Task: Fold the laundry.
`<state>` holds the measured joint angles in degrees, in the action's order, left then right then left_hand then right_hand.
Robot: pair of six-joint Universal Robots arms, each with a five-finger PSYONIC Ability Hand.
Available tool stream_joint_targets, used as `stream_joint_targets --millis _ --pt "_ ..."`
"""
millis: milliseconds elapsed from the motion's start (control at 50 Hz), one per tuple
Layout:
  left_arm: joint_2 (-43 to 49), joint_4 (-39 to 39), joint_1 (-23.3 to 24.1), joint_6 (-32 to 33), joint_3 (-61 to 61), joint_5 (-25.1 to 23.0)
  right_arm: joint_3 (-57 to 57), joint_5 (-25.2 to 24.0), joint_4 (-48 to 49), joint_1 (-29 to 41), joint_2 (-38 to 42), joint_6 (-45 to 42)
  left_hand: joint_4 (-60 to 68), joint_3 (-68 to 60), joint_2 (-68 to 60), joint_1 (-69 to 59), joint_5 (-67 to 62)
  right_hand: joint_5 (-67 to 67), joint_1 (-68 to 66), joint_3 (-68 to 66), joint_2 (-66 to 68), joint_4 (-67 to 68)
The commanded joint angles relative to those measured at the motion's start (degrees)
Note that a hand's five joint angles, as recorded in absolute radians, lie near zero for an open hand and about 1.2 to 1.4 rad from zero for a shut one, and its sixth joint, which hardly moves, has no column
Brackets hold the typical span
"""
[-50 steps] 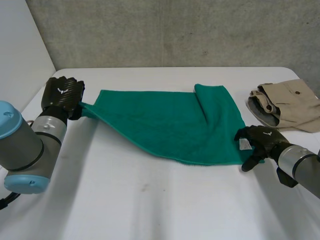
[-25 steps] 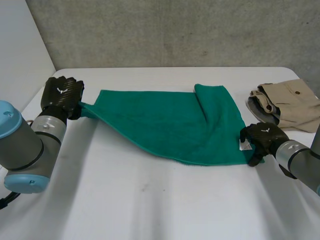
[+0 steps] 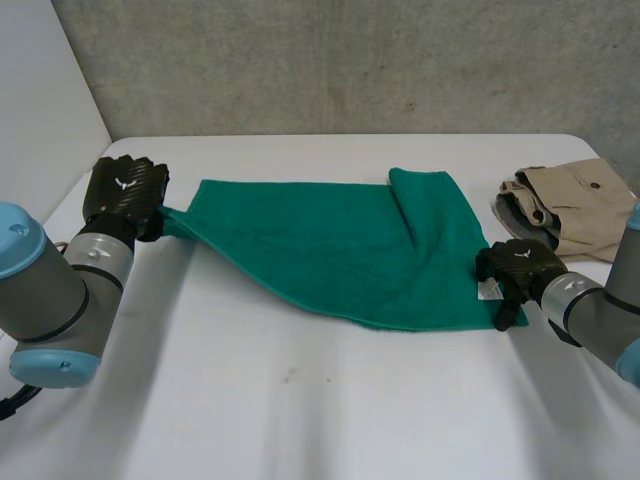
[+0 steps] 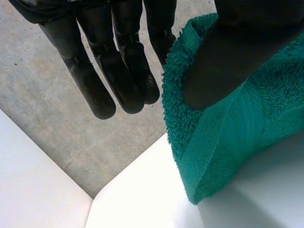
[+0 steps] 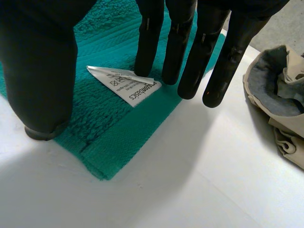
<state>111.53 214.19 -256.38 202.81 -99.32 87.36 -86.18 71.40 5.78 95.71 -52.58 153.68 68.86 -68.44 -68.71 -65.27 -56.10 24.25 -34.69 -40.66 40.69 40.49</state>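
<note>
A green towel (image 3: 340, 250) lies spread on the white table (image 3: 300, 400), with its far right corner folded over. My left hand (image 3: 125, 190) holds the towel's left corner, lifted a little off the table. In the left wrist view the thumb (image 4: 228, 52) pinches that towel corner (image 4: 213, 142) against a finger, while the other fingers (image 4: 118, 71) stay straight beside it. My right hand (image 3: 515, 265) rests on the near right corner. There the straight fingers (image 5: 180, 47) touch the cloth by its white label (image 5: 126, 83), and the thumb (image 5: 42, 71) sits apart on the towel (image 5: 109, 128) near its edge.
A pile of beige clothes (image 3: 575, 210) lies at the table's right edge, close behind my right hand; the right wrist view has it beside the fingertips (image 5: 280, 95). A grey wall runs behind the table.
My right hand has shifted slightly at the near right corner, and its fingers have drawn closer together. The left hand and the towel's left corner have not moved.
</note>
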Motion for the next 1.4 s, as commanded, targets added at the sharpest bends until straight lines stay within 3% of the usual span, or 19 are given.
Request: stream_joint_targets --millis 20,320,360,440,720,860,960,1020,1060,1120,1280,1400 --pt "0.00 0.00 0.00 -0.05 0.00 0.00 1.63 0.06 -0.07 0.44 0.46 0.13 11.14 -11.56 -11.29 -14.73 -13.90 13.01 -12.56 -6.59 6.57 6.77" --pt "0.00 0.00 0.00 -0.05 -0.09 0.00 3.83 0.32 -0.25 0.88 2.48 0.22 11.14 -11.56 -11.29 -14.73 -13.90 16.36 -15.92 -9.95 9.92 10.12" --pt "0.00 0.00 0.00 -0.05 -0.09 0.00 3.92 0.32 -0.33 0.88 2.48 0.22 11.14 -11.56 -11.29 -14.73 -13.90 21.55 -21.11 -15.14 15.11 15.31" --pt "0.09 0.00 0.09 -0.05 -0.17 0.00 4.18 0.41 -0.77 0.88 2.48 0.31 11.14 -11.56 -11.29 -14.73 -13.90 45.72 -45.28 -39.31 39.28 39.48" --pt "-0.88 -0.26 0.35 0.04 -0.96 0.18 4.09 -0.91 -9.99 0.27 -6.74 -0.83 11.14 -11.56 -11.29 -14.73 -13.90 45.75 -45.31 -39.34 39.31 39.51" --pt "-3.60 -0.79 0.44 0.04 -2.28 0.09 3.92 -1.18 -24.75 0.27 -7.19 -13.38 11.14 -11.56 -11.29 -14.73 -13.90 45.75 -45.31 -39.34 39.31 39.51" --pt "-4.13 -0.79 0.61 0.04 -2.90 -0.09 3.04 -1.09 -26.44 0.44 -7.01 -17.01 11.14 -11.56 -11.29 -14.73 -13.90 45.75 -45.31 -39.34 39.31 39.51" --pt "-3.87 -0.79 0.70 0.04 -2.90 -0.09 1.81 -1.09 -22.67 0.35 -6.40 -15.26 11.14 -11.56 -11.29 -14.73 -13.90 32.58 -32.14 -26.17 26.14 26.34" --pt "-3.78 -0.70 0.70 0.04 -2.90 -0.09 -0.03 -1.09 -19.08 0.18 -6.57 -12.63 11.14 -11.56 -11.29 -14.73 -13.90 13.95 -13.51 -7.54 7.52 7.72" --pt "-3.69 -0.70 0.35 -0.05 -2.90 0.00 -2.57 -1.09 -15.38 0.27 -7.01 -9.20 11.14 -11.56 -11.29 -14.73 -13.90 2.14 -1.70 4.27 -4.30 -4.09" --pt "-3.51 -0.62 0.26 0.04 -2.81 0.00 -7.42 -1.09 -11.58 0.27 -8.94 -7.08 11.14 -11.56 -11.29 -14.73 -13.90 -10.87 11.31 17.28 -17.31 -17.11" --pt "-3.43 -0.62 0.18 0.04 -2.81 0.00 -9.44 -1.26 -9.84 0.27 -9.30 -7.08 11.14 -11.56 -11.29 -14.73 -13.90 -9.71 10.15 16.12 -16.15 -15.95"
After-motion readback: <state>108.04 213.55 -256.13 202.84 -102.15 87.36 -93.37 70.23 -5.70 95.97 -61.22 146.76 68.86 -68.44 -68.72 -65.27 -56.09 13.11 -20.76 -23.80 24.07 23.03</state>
